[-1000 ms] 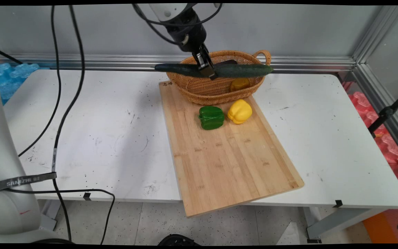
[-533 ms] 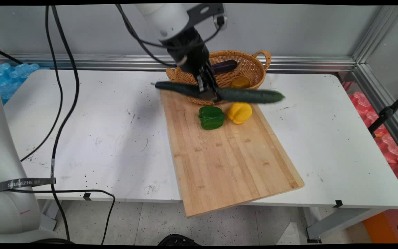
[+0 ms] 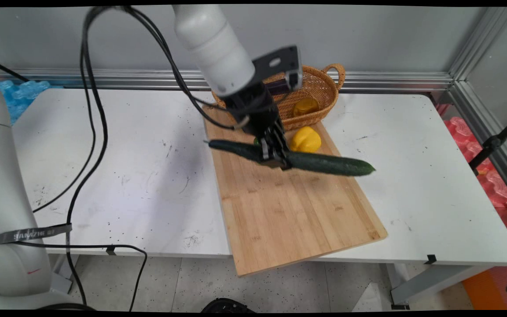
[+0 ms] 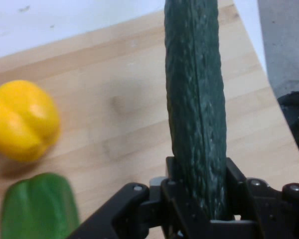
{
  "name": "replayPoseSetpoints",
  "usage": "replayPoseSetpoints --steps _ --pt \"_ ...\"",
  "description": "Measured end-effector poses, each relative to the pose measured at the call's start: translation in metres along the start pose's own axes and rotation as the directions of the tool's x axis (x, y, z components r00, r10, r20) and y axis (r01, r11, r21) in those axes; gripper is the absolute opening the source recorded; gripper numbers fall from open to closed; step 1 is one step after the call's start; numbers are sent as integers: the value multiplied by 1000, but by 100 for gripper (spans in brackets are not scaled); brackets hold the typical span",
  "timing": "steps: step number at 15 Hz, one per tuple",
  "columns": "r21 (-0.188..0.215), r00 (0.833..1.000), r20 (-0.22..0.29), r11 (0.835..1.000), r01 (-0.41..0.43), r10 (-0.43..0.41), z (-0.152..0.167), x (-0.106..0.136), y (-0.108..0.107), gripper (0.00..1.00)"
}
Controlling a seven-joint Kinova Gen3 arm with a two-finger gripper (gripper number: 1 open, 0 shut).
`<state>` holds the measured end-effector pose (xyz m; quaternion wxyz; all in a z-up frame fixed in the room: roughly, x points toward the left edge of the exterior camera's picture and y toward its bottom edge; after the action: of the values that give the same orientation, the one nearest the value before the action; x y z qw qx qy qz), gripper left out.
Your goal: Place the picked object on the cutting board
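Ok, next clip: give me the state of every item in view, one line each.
claw: shut on cucumber, above the board.
cucumber: held mid-length, roughly level, off the board.
yellow pepper: resting on the board.
green pepper: resting on the board beside the yellow one.
cutting board: flat on the table, near corner overhanging.
basket: upright, holding a yellow item.

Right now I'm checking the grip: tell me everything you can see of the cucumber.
The cucumber is long, dark green, with bumpy skin. The black pincer is shut on its middle and holds it nearly level in the air above the wooden board, its ends sticking out to both sides. Nothing else touches it.
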<state>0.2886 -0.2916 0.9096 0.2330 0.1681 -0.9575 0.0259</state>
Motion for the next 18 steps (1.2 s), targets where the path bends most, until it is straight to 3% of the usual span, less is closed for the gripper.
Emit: replayPoseSetpoints --steps 12,18 --pt "-74 1000 14 997 21 -20 93 -16 22 0" --pt "-91 999 31 995 36 -33 120 -28 24 0"
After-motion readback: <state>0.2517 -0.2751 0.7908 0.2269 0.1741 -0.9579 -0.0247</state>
